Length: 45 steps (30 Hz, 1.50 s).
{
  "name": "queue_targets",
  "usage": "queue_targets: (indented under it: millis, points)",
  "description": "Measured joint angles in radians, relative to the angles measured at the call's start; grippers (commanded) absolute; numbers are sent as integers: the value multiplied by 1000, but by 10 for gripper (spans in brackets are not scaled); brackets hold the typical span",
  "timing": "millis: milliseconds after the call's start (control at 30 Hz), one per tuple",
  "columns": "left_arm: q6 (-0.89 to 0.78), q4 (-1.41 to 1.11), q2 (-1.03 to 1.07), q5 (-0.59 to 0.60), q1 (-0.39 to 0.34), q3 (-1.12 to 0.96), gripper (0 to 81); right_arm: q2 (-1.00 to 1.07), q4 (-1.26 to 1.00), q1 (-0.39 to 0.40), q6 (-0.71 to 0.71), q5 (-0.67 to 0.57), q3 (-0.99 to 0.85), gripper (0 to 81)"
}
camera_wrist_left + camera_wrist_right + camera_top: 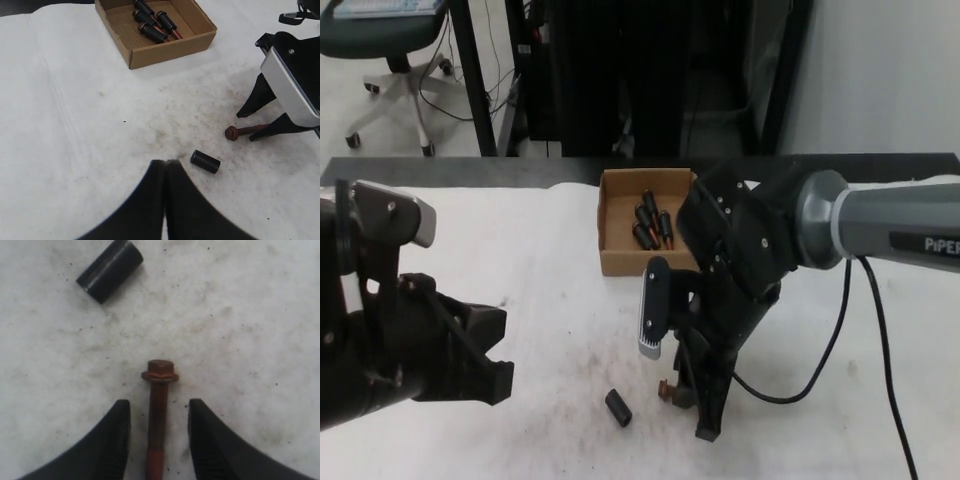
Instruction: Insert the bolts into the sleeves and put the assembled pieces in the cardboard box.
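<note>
High view: right gripper (pixel 692 405) down at the bench over the bolt (pixel 667 392); sleeve (pixel 618 407) just beside it, toward the left arm; box (pixel 620 262) beyond. Left wrist view: left gripper (pixel 166 162) pressed together, near the sleeve but apart; bolt farther off. Right wrist view: right fingers (pixel 112 440) spread either side of the shank, clear of it; bolt's long axis runs along the fingers, head outward; right arm nearer, so its grasp seems next.
</note>
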Motion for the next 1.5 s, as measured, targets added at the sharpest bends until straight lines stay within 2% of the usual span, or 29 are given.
queue_targets:
  millis: [100,267,700,1033,1400,1433,1500]
  points:
    - [0,0,0,0,0,0,3,-1,-2,0,0,0,0,350]
    - [0,0,0,0,0,0,3,-1,-18,0,0,0,0,257]
    - [0,0,0,0,0,0,3,31,5,1,0,3,0,258]
    - [0,38,0,0,0,0,3,50,10,30,-1,75,-15,258]
    - [0,38,0,0,0,0,3,57,-22,47,-1,92,-23,256]
    - [0,38,0,0,0,0,3,57,-27,50,-1,92,-23,239]
    - [0,38,0,0,0,0,3,57,-29,50,-1,92,-23,134]
